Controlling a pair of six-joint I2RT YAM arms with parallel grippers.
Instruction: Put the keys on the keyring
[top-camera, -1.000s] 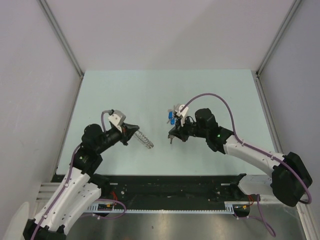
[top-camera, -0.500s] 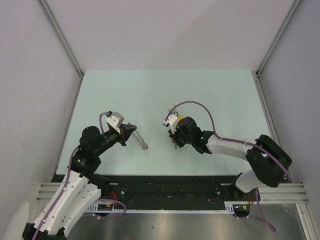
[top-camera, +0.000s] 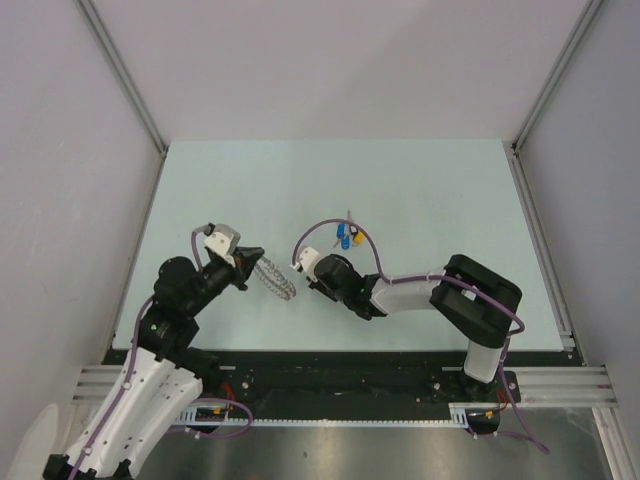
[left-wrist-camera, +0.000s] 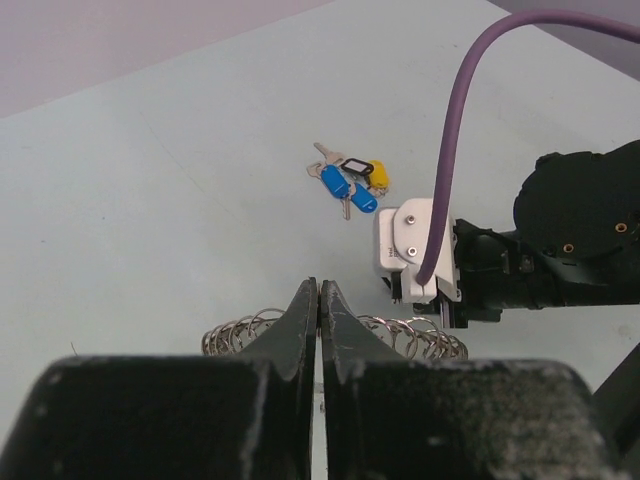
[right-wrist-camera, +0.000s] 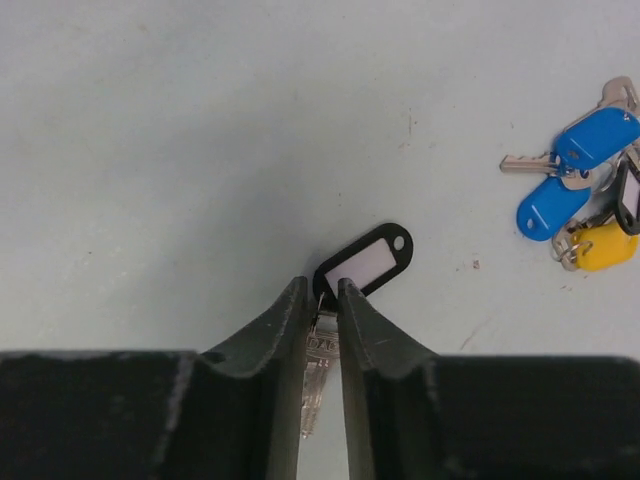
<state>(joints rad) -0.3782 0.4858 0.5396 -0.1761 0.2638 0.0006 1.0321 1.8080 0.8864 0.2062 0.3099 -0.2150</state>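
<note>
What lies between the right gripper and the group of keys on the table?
Only bare table, as the right wrist view shows. The right gripper has one tagged key between its fingers; the keys lie apart from it.

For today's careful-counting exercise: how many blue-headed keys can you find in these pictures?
2. Both lie in the key cluster. One blue-headed key is at its edge. The other blue-headed key is just beside it, near the yellow-headed key. More could be hidden underneath.

keys (right-wrist-camera: 548, 206) blue, yellow — keyring (left-wrist-camera: 415, 338) silvery, coiled
</note>
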